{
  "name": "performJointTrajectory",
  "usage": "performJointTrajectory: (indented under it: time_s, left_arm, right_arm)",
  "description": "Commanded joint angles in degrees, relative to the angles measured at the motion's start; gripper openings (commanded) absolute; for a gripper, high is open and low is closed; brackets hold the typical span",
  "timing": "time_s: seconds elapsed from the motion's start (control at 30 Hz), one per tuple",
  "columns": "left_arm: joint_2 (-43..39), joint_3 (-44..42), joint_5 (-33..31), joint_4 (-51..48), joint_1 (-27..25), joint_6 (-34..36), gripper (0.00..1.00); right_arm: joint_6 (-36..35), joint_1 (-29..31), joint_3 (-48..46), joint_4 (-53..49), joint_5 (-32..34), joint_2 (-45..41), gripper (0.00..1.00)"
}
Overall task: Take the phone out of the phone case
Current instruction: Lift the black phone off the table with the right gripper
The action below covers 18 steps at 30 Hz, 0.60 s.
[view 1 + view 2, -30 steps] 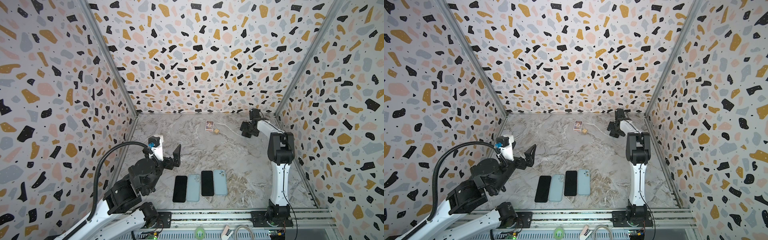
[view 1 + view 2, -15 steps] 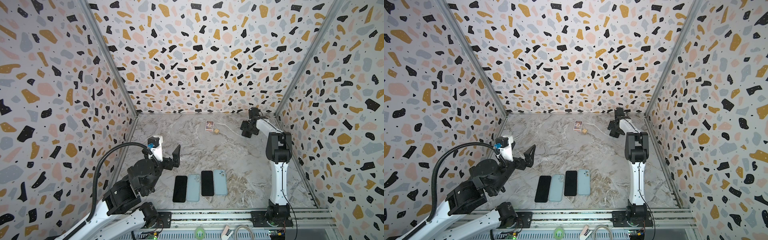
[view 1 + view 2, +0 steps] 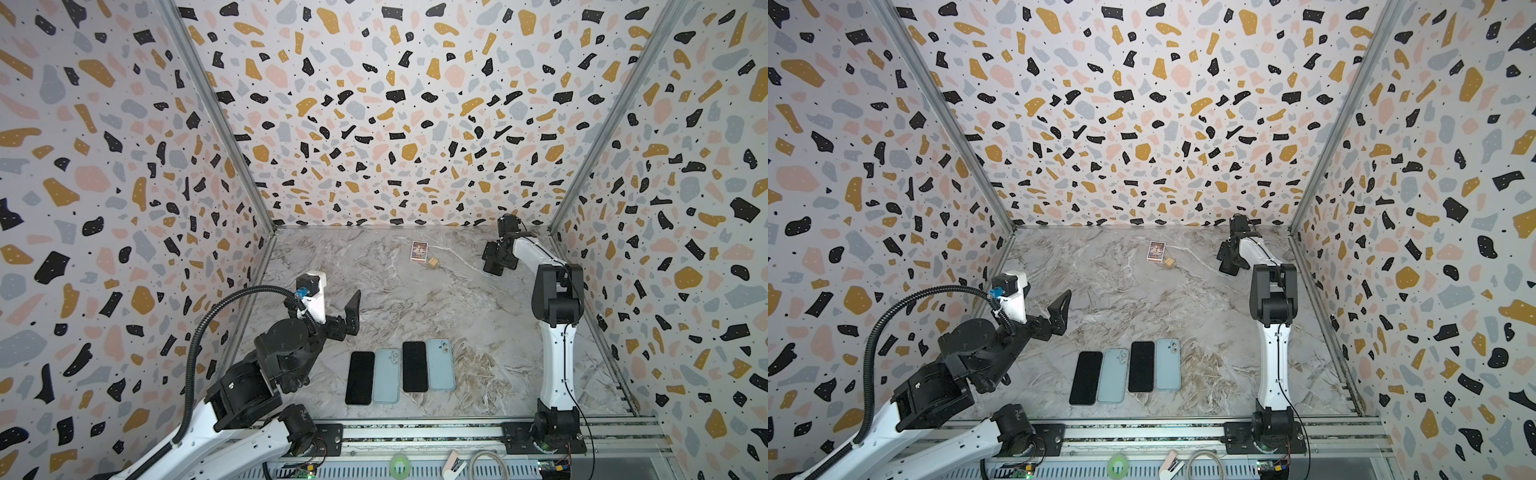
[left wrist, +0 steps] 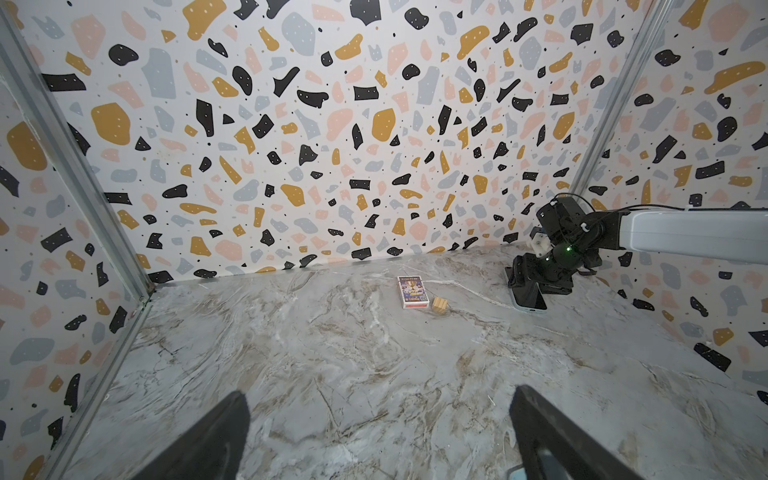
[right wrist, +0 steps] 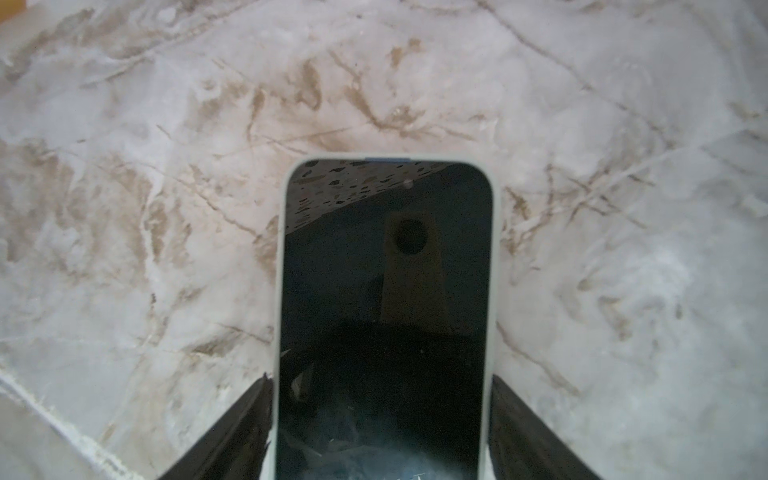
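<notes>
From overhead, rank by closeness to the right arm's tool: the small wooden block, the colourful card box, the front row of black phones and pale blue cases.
1. small wooden block, left of the right tool.
2. colourful card box, beside it, farther left.
3. front row of black phones and pale blue cases, nearest the camera.

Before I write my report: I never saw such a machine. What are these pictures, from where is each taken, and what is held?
Two robot arms work on a marble table inside patterned walls. Two pictures look down on the whole scene; two come from cameras on the wrists. In front lie two black phones and two pale blue backs, phones or cases. Far back: a card box and a wooden block. The left gripper is open and empty. The right gripper has fingers on both sides of a phone in a pale case; whether it pinches already, I cannot tell.
</notes>
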Motion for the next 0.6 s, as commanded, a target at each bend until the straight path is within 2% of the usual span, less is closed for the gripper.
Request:
performJointTrajectory:
  time_s: [0.0,0.3,0.57]
  left_arm:
    - [-0.47,-0.90,-0.13,2.14,-0.24,0.55,1.00]
    - [-0.58,-1.08,0.52,2.54,-0.31,0.55,1.00]
    - [-1.43,-1.37,0.69,2.10,-0.28,0.68,1.00]
  right_arm:
    - [-1.90,0.10,2.32,-4.87,1.51,1.16,0.79]
    - [-4.46,1.07,5.94,-9.91,6.64,2.89,0.79]
    - [-3.70,0.84,3.58,-8.86,6.40,2.26,0.84]
